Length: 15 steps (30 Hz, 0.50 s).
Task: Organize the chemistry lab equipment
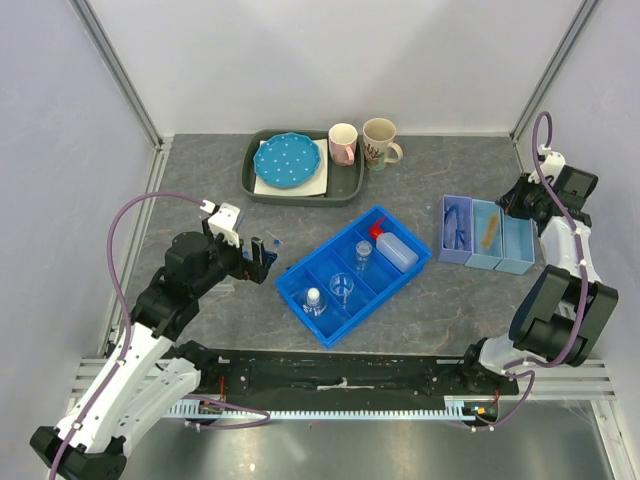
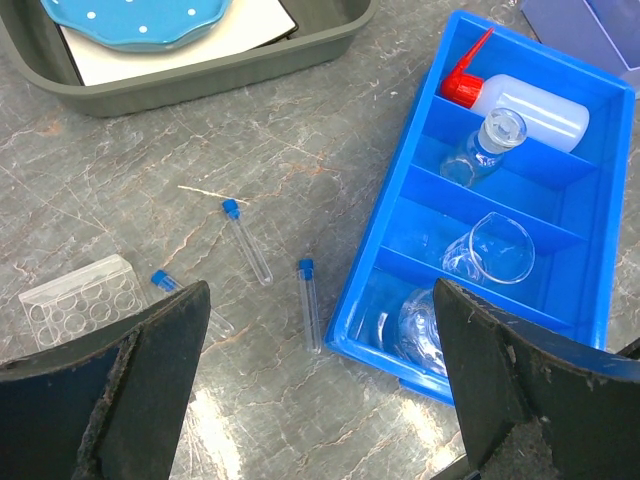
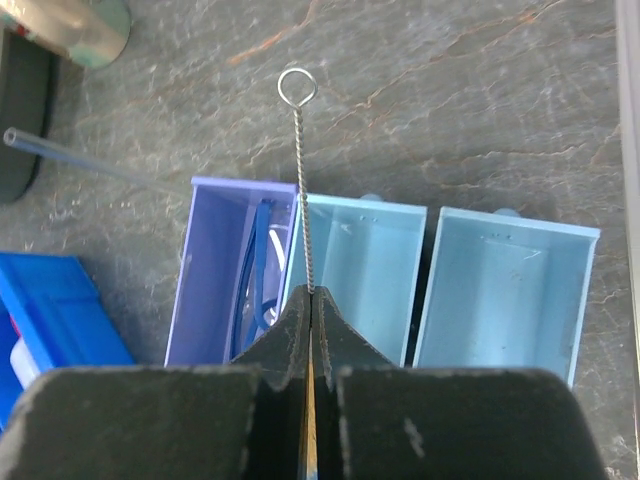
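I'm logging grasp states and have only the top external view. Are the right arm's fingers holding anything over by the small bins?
Observer: Yes. In the right wrist view, the right gripper is shut on a thin twisted wire handle that ends in a loop.
Operator: And the left one?
Observer: The left gripper is open, with nothing between its fingers.
Operator: Is anything loose below it?
Observer: Three blue-capped tubes and a clear well plate lie on the table beside the blue tray.
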{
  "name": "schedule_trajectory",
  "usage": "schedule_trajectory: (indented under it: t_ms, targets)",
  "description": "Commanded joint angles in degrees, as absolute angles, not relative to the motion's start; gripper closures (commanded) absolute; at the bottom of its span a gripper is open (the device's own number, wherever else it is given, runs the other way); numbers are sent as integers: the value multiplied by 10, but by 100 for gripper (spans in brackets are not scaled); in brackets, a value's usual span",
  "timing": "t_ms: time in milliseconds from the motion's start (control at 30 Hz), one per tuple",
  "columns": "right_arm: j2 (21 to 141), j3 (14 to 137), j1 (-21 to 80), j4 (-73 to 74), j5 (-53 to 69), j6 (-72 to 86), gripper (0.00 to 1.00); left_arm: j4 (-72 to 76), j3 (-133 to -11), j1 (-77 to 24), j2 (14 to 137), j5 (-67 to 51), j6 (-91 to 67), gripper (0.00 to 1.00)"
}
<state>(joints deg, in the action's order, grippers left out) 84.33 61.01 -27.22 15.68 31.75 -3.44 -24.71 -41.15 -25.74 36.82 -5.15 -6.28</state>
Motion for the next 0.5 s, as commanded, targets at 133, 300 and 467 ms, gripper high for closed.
schedule_trajectory:
  t_ms: [133,300,467]
  targets:
    - [910,619,-270,123,299,-11,93,-218,-416,-257,364,-65,-47,1]
    - [920,628,-267,150,299,-52,83,-219,-416,-257,366,-68,-47,1]
    - [894,646,-266,169,303,-92,67,-218,-416,-257,367,-68,-47,1]
